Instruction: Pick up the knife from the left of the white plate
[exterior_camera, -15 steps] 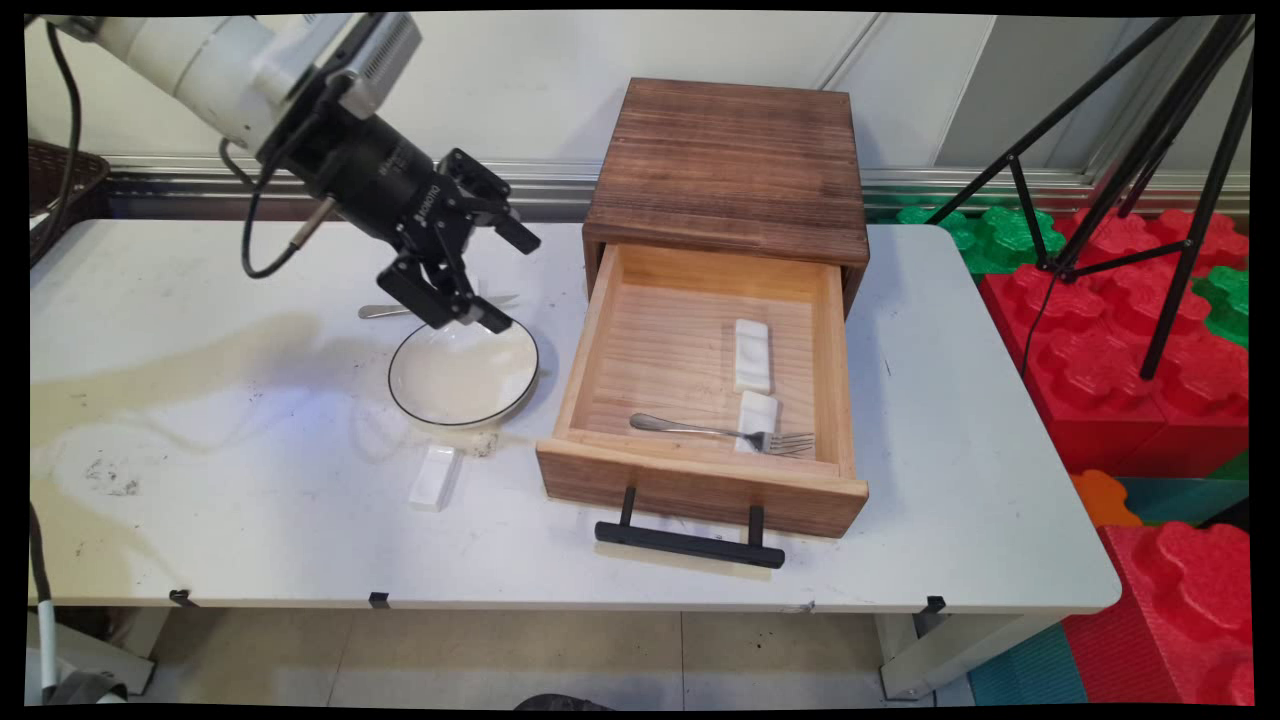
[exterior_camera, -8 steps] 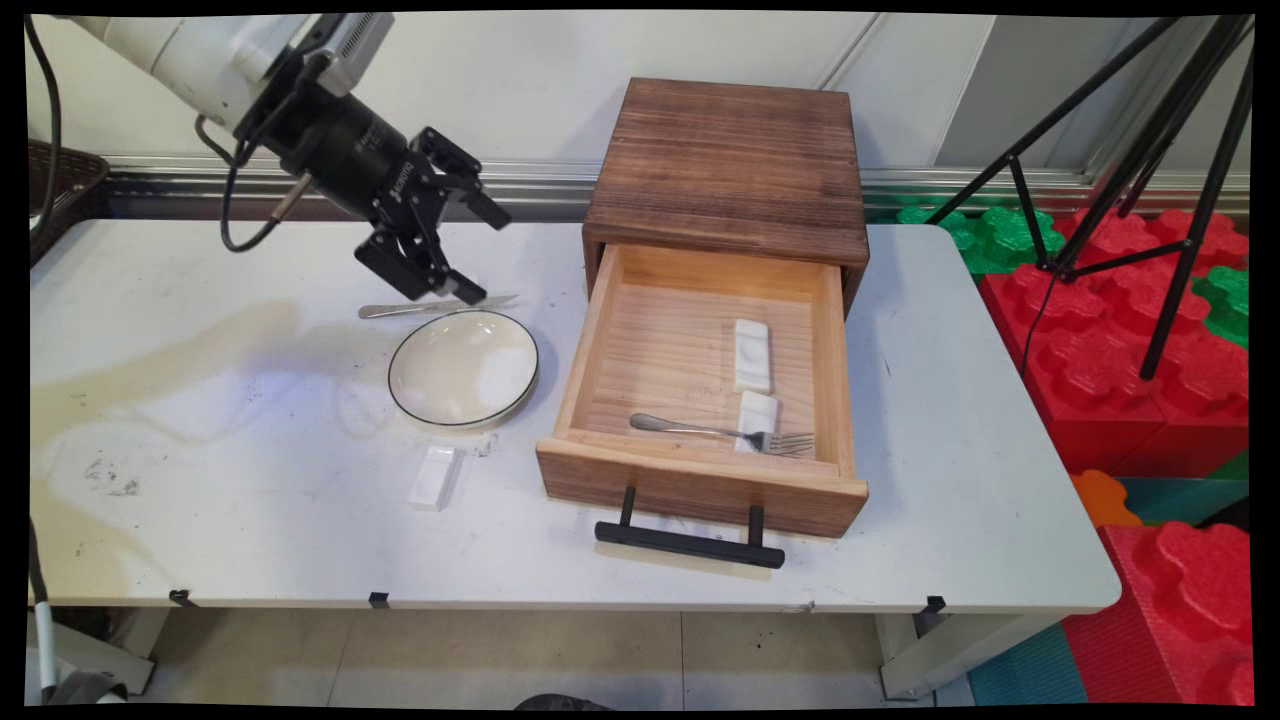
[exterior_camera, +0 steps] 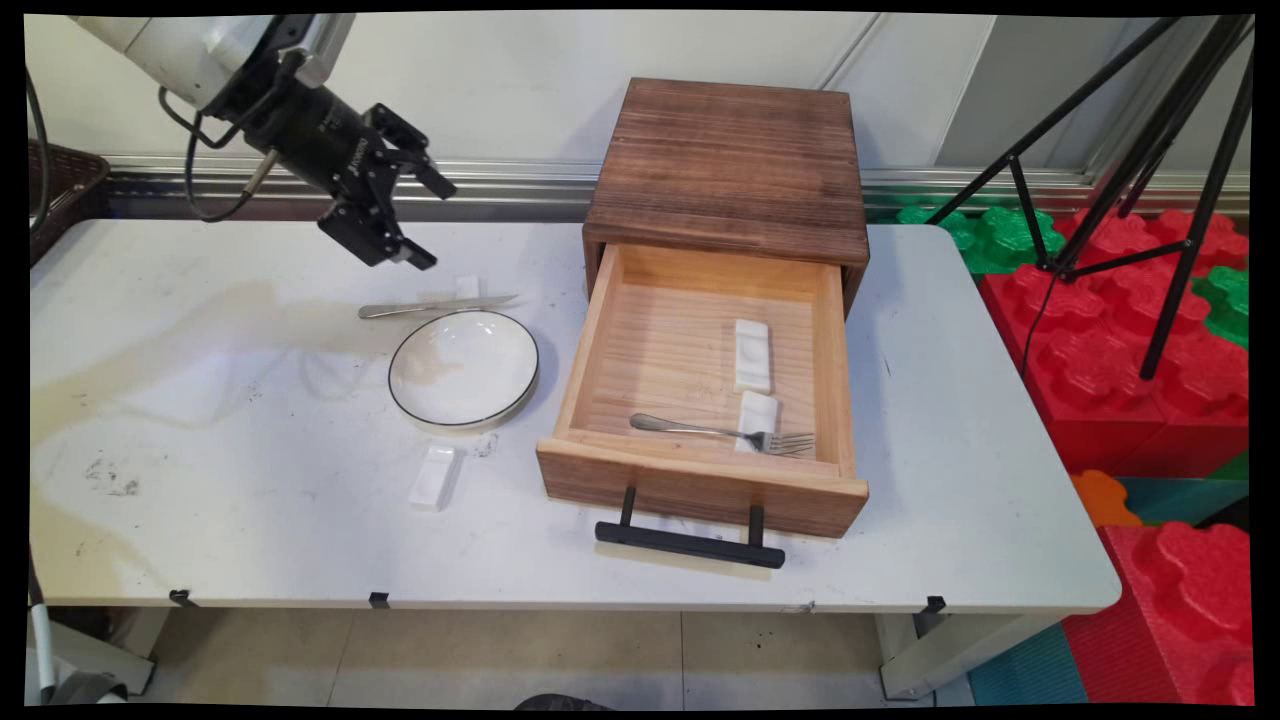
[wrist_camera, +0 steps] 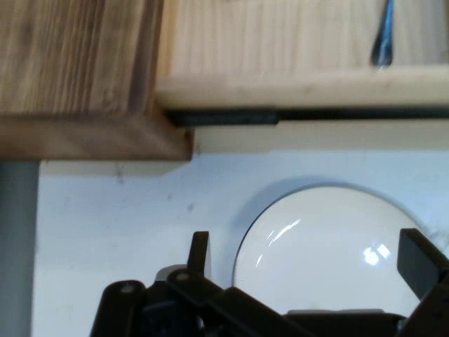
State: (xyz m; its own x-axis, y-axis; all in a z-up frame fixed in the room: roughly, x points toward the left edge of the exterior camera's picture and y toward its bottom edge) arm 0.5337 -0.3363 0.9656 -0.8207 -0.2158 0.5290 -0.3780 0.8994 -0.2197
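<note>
Nearest the camera on the white table (exterior_camera: 250,540), a small white block (exterior_camera: 435,477) lies flat, just in front of a white plate (exterior_camera: 464,368) with a thin dark rim. To the right of both, a wooden drawer (exterior_camera: 700,400) stands pulled out of its dark wooden box (exterior_camera: 728,165), its black handle (exterior_camera: 690,540) pointing at the table's near edge. Inside the drawer a metal fork (exterior_camera: 720,433) lies across the front, its tines resting on a small white block (exterior_camera: 757,413); a second, longer white block (exterior_camera: 752,354) lies just behind that one.

Just behind the plate, a knife (exterior_camera: 435,306) lies sideways on the table, and a small white piece (exterior_camera: 467,287) sits right behind its blade.

Above and behind the knife, well clear of the table, hangs the black gripper (exterior_camera: 420,222), tilted down and to the right at the end of the white arm (exterior_camera: 170,45). Its two fingers (exterior_camera: 388,245) stand spread apart and nothing is between them. In the hand view the gripper (wrist_camera: 309,256) looks over the plate (wrist_camera: 330,246) toward the drawer's side (wrist_camera: 302,88) and the box (wrist_camera: 77,77), with both fingers (wrist_camera: 421,263) apart and empty.

Farther off, a black tripod (exterior_camera: 1130,130) stands on the right over red and green foam blocks (exterior_camera: 1130,330), and a dark basket (exterior_camera: 60,185) sits at the table's far left.
</note>
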